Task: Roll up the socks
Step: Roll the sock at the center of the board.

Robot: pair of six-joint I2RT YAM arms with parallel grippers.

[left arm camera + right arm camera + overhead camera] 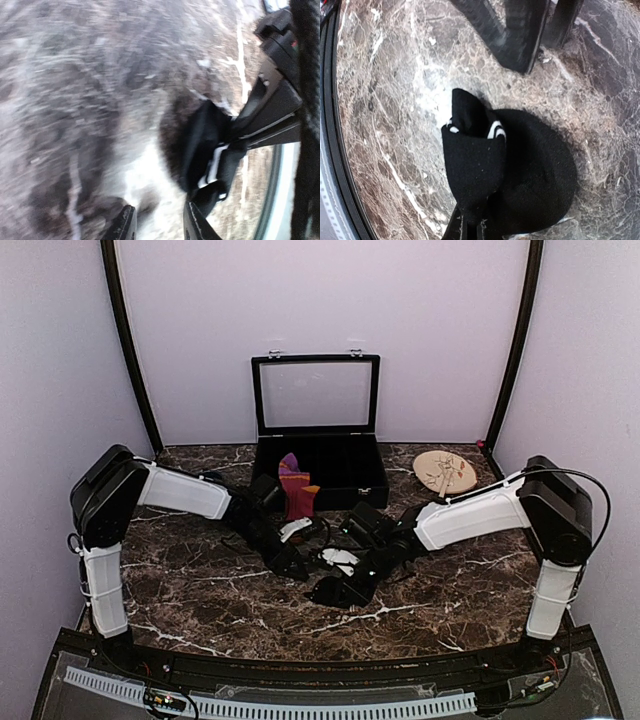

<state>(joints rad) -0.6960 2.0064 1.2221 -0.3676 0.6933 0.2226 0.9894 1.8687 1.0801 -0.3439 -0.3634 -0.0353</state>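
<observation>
marble table (200, 590); wrist views only: right tool (471, 226) clamps black sock (530, 170), left tool (159, 223) apart.

Robot lab booth: lilac walls (320, 300) around a marble table (200, 590) bearing a left arm (185, 492) and right arm (470, 518).

Top external: high at near edge, facing down and forward over marble table (200, 590). Wrist views: close, downward onto it. Shared with right wrist: black sock (530, 170).

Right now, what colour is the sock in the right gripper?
Black with white stripes. The sock shows best in the right wrist view.
</observation>
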